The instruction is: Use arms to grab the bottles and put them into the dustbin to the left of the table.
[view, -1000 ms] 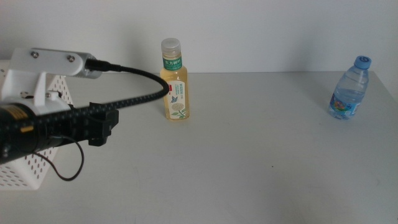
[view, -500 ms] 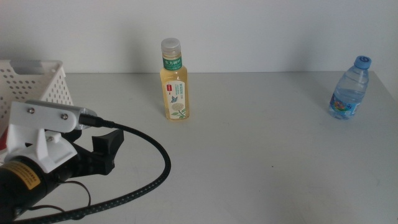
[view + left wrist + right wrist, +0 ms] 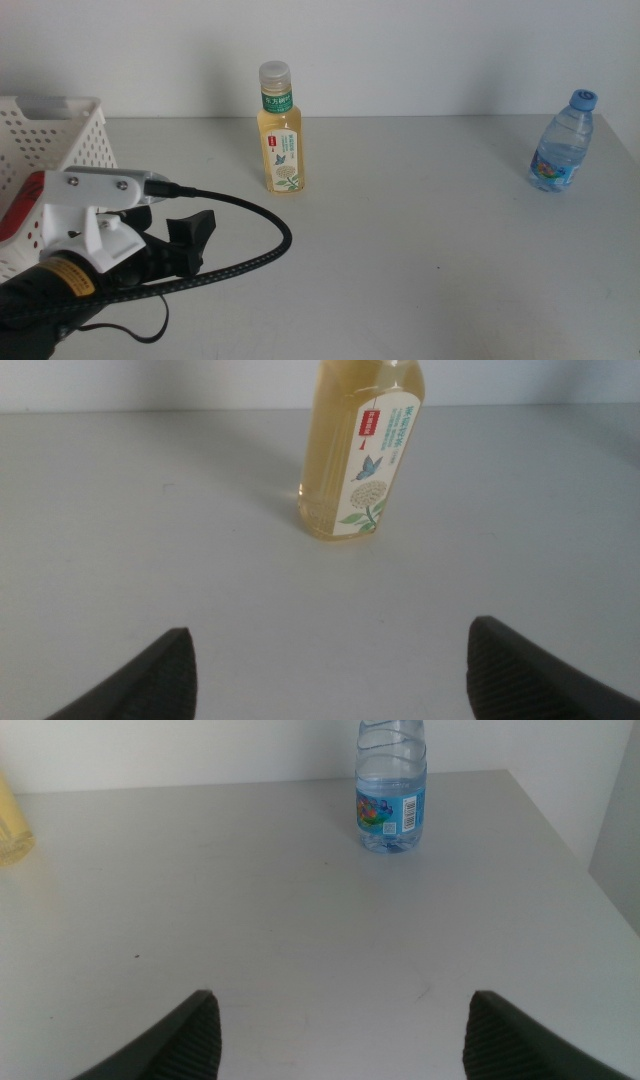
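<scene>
dustbin (image 3: 60, 135): left part off the middle view's edge, lower wall behind left arm (image 3: 90, 270)
yellow bottle (image 3: 362, 455): cap cut off, left wrist view
water bottle (image 3: 391, 795): cap cut off, right wrist view

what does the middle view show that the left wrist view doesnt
Only the middle view shows the white dustbin with something red inside, the clear water bottle far right, the yellow bottle's white cap, and the left arm's white bracket and cable.

Both views show the left gripper with jaws open and nothing between them.

Both show the pale-yellow bottle upright on the table.
</scene>
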Tool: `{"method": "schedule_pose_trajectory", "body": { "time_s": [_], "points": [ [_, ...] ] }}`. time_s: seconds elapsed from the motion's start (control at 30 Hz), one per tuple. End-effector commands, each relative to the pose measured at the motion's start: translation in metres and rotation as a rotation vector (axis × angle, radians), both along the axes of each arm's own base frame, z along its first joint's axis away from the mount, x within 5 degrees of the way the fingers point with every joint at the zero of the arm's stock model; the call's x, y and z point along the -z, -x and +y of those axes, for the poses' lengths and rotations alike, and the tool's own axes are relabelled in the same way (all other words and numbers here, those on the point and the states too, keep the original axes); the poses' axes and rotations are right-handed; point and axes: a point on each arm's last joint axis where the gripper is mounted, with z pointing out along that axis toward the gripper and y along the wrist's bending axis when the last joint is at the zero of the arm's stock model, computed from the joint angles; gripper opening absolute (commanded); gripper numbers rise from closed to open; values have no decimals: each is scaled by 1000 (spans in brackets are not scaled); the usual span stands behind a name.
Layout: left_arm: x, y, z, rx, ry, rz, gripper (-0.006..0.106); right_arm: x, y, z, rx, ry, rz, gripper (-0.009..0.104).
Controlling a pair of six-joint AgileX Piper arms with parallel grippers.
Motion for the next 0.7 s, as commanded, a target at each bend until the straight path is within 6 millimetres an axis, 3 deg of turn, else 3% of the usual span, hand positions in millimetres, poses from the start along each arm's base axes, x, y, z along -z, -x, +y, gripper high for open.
{"method": "schedule_pose_trajectory", "body": {
  "time_s": [0.0, 0.23, 0.67],
  "points": [
    [-17, -13, -9, 26, 52, -117, 91, -11, 0, 0, 3, 19, -103, 62],
    [-14, -57, -33, 68, 12, -74, 91, -11, 0, 0, 3, 19, -103, 62],
    [1, -131, -95, 142, 28, -70, 91, -11, 0, 0, 3, 19, -103, 62]
  ]
}}
